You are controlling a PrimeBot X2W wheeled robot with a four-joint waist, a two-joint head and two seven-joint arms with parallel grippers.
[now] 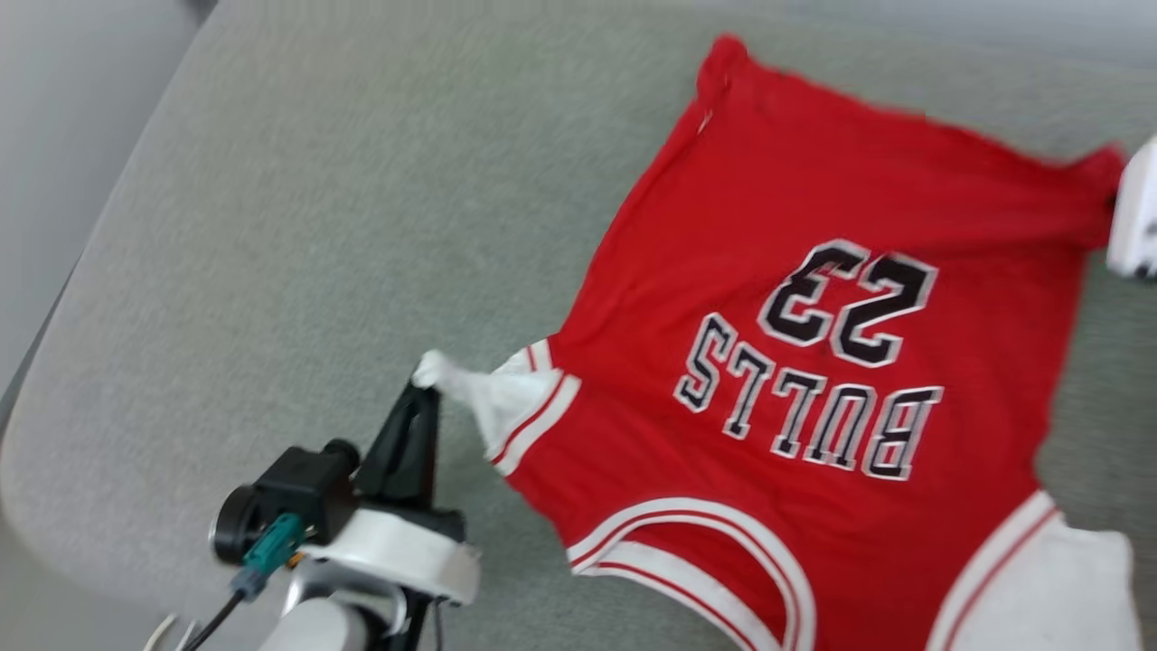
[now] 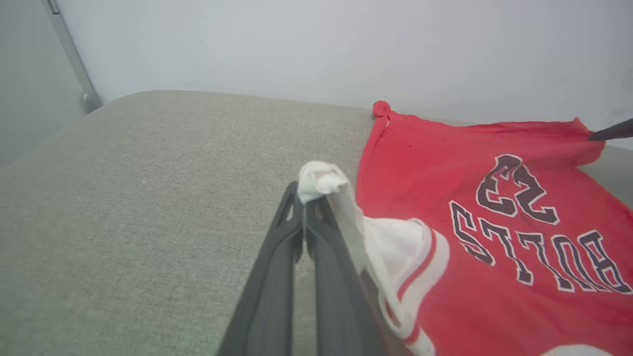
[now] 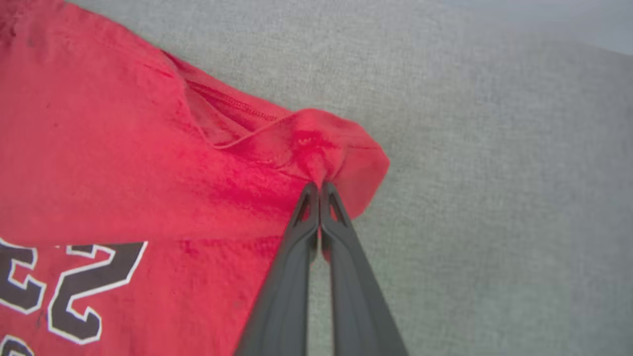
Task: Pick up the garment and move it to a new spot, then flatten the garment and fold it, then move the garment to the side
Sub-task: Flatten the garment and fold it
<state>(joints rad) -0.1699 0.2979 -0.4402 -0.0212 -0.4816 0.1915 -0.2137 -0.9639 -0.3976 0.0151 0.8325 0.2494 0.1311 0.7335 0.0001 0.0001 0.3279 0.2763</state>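
Observation:
The garment (image 1: pixel 813 362) is a bright red T-shirt printed BULLS 23, spread over the grey cushion with its collar toward me and its hem far. My left gripper (image 1: pixel 423 384) is shut on the tip of its white left sleeve (image 2: pixel 321 180), stretching that sleeve out to the left. At the far right hem corner (image 3: pixel 316 153) my right gripper (image 3: pixel 316 185) is shut on bunched red cloth; in the head view its pale wrist (image 1: pixel 1137 221) shows at the right edge. The other white sleeve (image 1: pixel 1058 579) lies at the lower right.
The grey fabric cushion (image 1: pixel 316 226) stretches bare to the left of the shirt, with a rounded edge at the near left. A pale wall (image 2: pixel 296 44) rises behind it. The right gripper's dark fingertip (image 2: pixel 610 131) reaches into the left wrist view at the shirt's far corner.

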